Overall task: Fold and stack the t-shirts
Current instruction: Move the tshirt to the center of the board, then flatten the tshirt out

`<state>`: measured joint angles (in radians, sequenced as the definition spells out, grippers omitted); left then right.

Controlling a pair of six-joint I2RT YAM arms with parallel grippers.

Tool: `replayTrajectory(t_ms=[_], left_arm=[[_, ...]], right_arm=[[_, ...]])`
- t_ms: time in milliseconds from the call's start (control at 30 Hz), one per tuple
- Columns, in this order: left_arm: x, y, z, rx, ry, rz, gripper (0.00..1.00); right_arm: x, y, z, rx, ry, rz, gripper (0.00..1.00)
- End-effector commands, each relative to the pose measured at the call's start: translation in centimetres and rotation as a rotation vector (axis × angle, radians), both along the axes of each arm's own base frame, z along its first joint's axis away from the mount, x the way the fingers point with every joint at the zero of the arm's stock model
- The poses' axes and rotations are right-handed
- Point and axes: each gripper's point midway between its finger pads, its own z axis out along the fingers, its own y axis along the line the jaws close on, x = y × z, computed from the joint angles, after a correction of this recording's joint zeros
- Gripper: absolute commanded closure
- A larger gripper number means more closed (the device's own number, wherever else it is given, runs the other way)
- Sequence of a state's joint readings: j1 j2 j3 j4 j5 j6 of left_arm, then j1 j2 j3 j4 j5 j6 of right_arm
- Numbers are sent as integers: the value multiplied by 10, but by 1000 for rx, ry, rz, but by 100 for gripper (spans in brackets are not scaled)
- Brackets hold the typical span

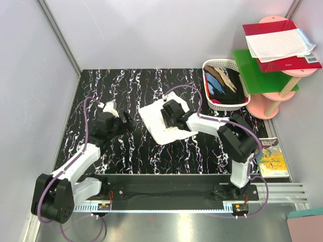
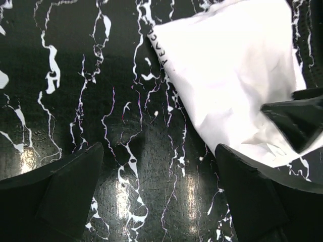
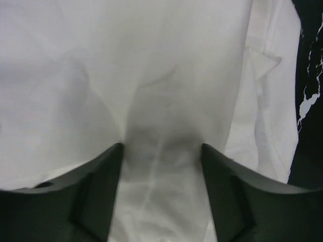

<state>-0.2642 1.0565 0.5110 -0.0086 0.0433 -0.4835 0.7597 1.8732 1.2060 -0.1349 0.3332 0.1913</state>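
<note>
Right claw sits over the white t-shirt.

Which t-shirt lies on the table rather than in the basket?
The white t-shirt under the right gripper; the darker ones sit in the white basket.

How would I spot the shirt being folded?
Look at the black marbled table. Near its middle lies a folded white cloth t-shirt, under the right end effector. It is the only garment on the tabletop; the darker ones sit in the white plastic basket.
</note>
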Motion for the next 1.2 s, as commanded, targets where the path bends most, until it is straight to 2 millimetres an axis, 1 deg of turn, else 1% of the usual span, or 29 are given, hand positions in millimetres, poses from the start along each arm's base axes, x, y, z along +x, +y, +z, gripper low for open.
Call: replayTrajectory(t_ms=[0,33,67,100,133,267,300,367,400,467,500,533,567,600,633,667,733,767,800,867,900,933,967,1000,1033,1067,1100,1133,1167], left_arm=[[7,5,26,25,-97,12,1],[7,6,27,30,-100,14,1],[7,6,26,31,-100,10,1],[7,6,28,31,-105,11,1],[6,6,27,29,-105,14,1],[2,7,25,27,-89,15,1],[2,12,23,41,-88,40,1],[1,13,25,38,-92,44,1],[0,14,24,37,-87,51,1],[-2,14,28,25,-98,56,1],[-3,14,30,16,-97,63,1],[-4,14,31,8,-98,65,1],[-6,15,38,-2,-117,73,1],[-8,18,39,-6,-115,93,1],[-9,19,44,-10,-126,102,1],[-12,21,54,-20,-160,110,1],[-15,27,65,-23,-190,142,1],[-18,30,77,-35,-233,151,1],[-20,34,82,-37,-249,170,1],[-25,37,98,-53,-300,182,1],[-27,39,103,-53,-313,190,1],[-28,40,107,-56,-325,192,1],[-31,41,115,-60,-347,195,1],[-33,42,120,-62,-360,198,1],[-34,44,124,-62,-371,200,1],[-38,45,133,-71,-401,203,1],[-40,46,137,-75,-413,206,1],[-43,47,142,-81,-429,207,1],[-49,49,152,-93,-468,207,1]], right_arm=[[14,-11,-13,-17,29,-105,40],[12,-14,-18,-30,53,-112,40],[13,-9,-17,-25,62,-106,71],[12,-9,-25,-31,82,-116,96],[11,-10,-27,-29,92,-119,100],[6,0,-21,27,104,-91,100],[8,2,-9,58,75,-94,100],[7,0,0,74,50,-100,100],[9,1,17,102,11,-100,100],[8,-1,28,118,-20,-105,100],[10,2,46,151,-60,-97,100],[9,3,54,170,-79,-90,100],[2,10,64,207,-87,-51,100],[3,16,76,242,-122,-28,100],[0,21,80,259,-132,-13,100],[-4,26,84,277,-133,8,100],[-15,41,91,299,-126,63,100],[-18,55,98,339,-126,115,100],[-23,68,100,362,-129,163,100],[-46,102,98,403,-91,310,100],[-53,116,101,415,-105,376,100],[-71,138,107,439,-98,464,100],[-85,155,95,444,-53,545,100],[-93,165,90,451,-23,584,100],[-104,185,100,484,-14,646,100],[-117,198,82,488,57,708,100],[-127,207,76,489,94,748,100],[-133,222,86,512,95,799,100],[-153,234,70,515,160,869,100]])
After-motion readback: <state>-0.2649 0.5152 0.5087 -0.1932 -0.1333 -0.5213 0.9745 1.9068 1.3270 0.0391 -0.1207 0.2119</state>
